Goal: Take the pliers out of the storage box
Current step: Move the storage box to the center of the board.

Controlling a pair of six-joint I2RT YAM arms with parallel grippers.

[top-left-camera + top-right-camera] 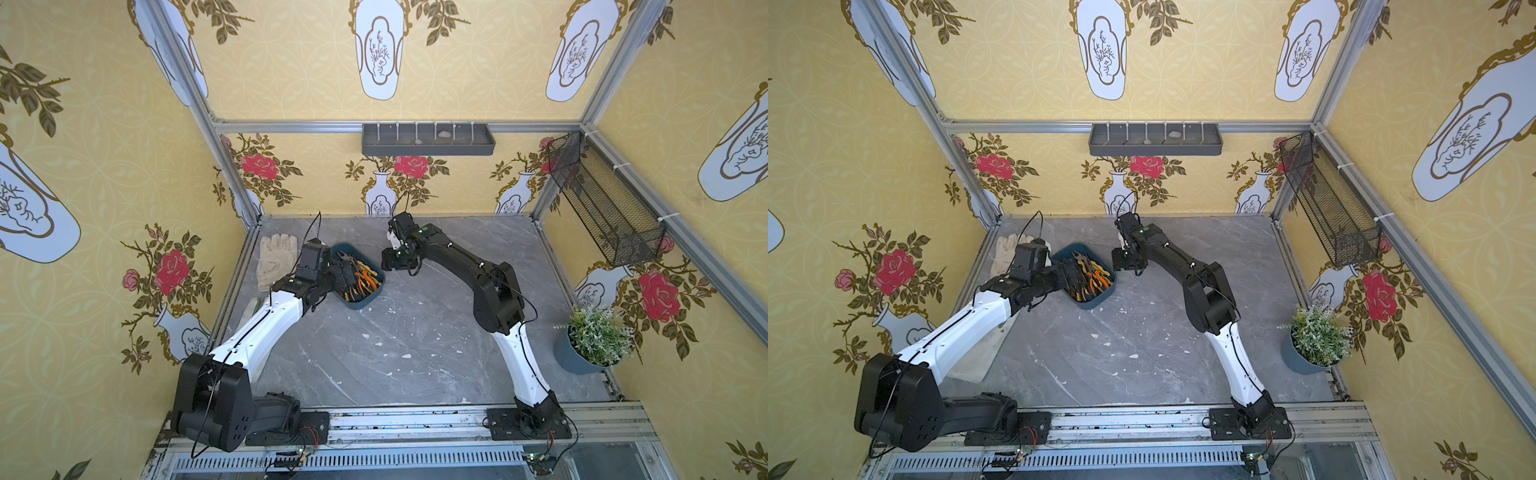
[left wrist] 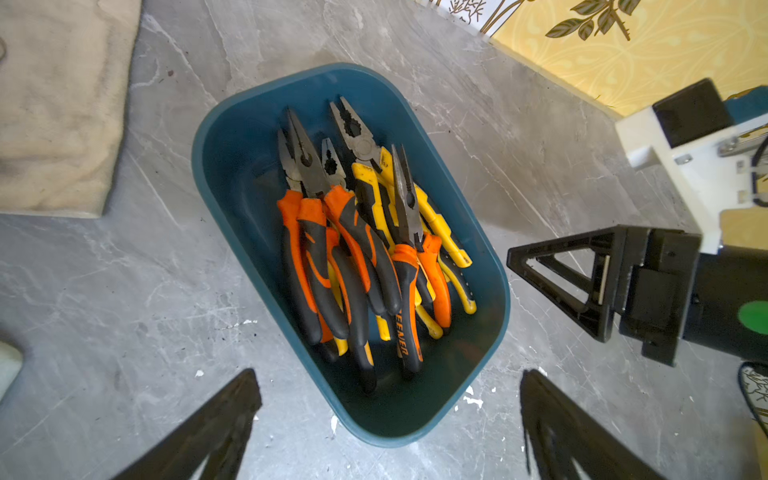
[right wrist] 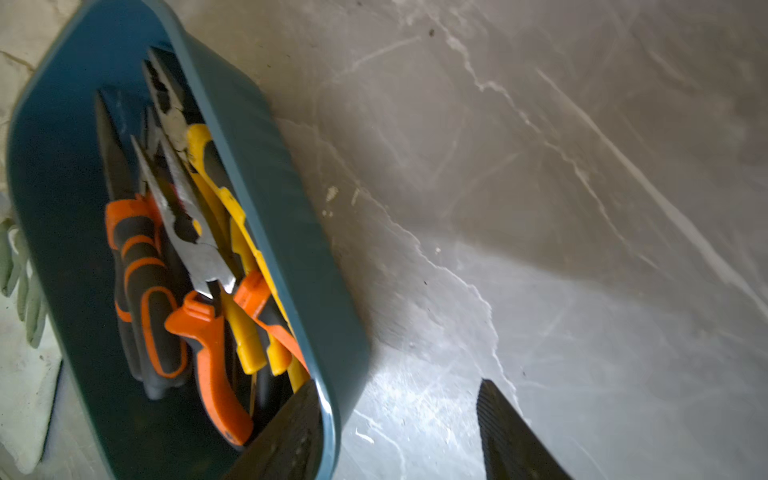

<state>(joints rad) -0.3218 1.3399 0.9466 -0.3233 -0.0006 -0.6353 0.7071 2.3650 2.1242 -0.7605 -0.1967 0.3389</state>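
The dark teal storage box (image 1: 358,306) (image 1: 1090,306) stands on the grey marble table, left of the middle. Several pliers (image 2: 357,232) (image 3: 187,232) with orange-and-black or yellow-and-black handles lie piled inside it. My left gripper (image 2: 388,374) (image 1: 345,273) hangs open above the box's near end, holding nothing. My right gripper (image 3: 397,384) (image 1: 387,261) is open at the box's right side. One of its fingers (image 3: 291,424) is over the inside and the other is outside, with the box wall (image 3: 270,187) between them and nothing gripped.
A pale work glove (image 1: 275,258) lies left of the box, with more pale cloth (image 1: 252,308) nearer the left edge. A potted plant (image 1: 594,341) stands at the right edge. A grey divided tray (image 1: 428,140) and a black mesh basket (image 1: 602,199) hang on the walls.
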